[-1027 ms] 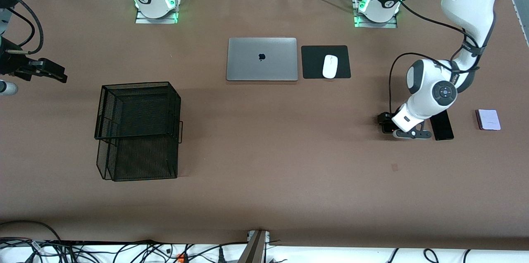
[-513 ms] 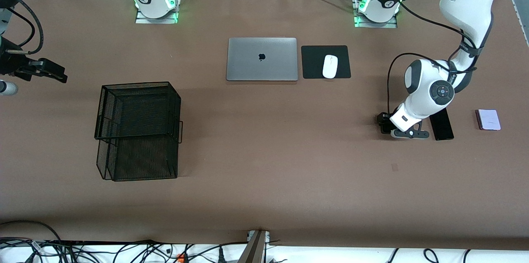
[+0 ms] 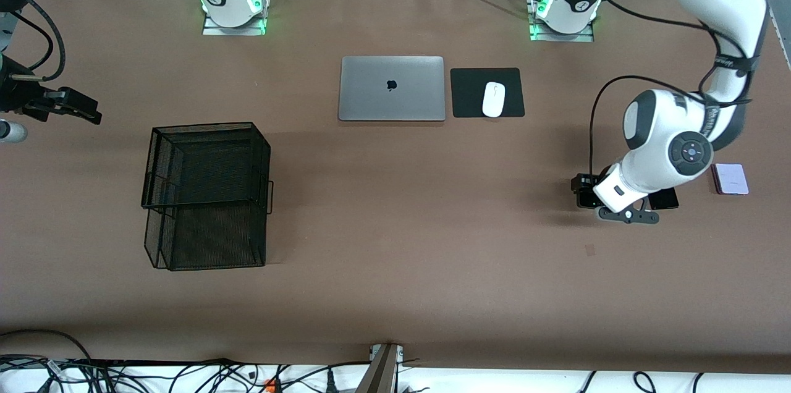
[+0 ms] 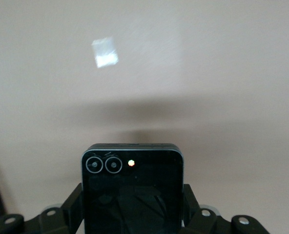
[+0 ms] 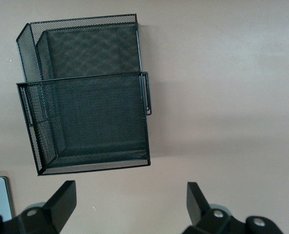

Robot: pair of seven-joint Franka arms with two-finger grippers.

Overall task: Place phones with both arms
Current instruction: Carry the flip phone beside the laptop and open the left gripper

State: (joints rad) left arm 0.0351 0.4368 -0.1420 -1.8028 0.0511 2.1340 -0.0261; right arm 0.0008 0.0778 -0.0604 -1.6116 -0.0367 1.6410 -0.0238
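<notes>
Brown table under even overhead light, cluttered only at its edges.

A matte brown sheet covered the table (image 3: 395, 294) from end to end. A closed grey laptop (image 3: 392, 88) lay toward the bases' edge, and just beside it, toward the left arm's end, a white mouse (image 3: 493, 99) sat on a black pad (image 3: 487, 92). A two-tier black mesh tray (image 3: 206, 194) stood nearer the front camera, toward the right arm's end. Green lights (image 3: 233, 27) glowed at the two base plates. Black cables (image 3: 185, 374) tangled over a white strip along the near edge, where a metal bracket (image 3: 383, 368) stuck up. A small piece of clear, shiny tape lay on the sheet in the left wrist view.
</notes>
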